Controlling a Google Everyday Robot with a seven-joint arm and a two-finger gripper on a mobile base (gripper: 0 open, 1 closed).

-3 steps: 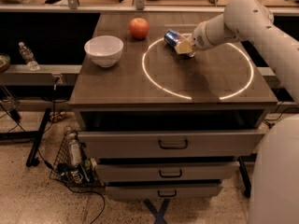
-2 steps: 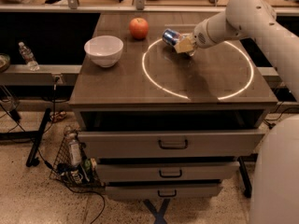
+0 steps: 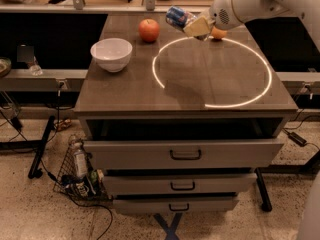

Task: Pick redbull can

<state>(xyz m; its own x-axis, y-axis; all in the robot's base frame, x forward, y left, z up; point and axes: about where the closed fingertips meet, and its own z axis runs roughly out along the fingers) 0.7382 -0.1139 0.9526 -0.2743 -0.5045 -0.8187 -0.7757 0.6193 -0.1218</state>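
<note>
One broad dark tabletop [image 3: 130, 89] above a chest of drawers [image 3: 185, 184], uppermost one pulled partly out. Reaching in from the upper right, a white robot arm [image 3: 260, 1]. Glowing on the wood, a thin ring of light [image 3: 215, 105]. Toward the left, a white bowl [image 3: 111, 54]; behind it, a red apple [image 3: 149, 30]. Clamped in the pincer [image 3: 196, 27] at the arm's tip, tilted on its side: the redbull can [image 3: 177, 17], blue and silver. Now raised clear of the tabletop near the back edge, higher than a moment ago. Judged as lifted and firmly held; pick apparently close to complete.
</note>
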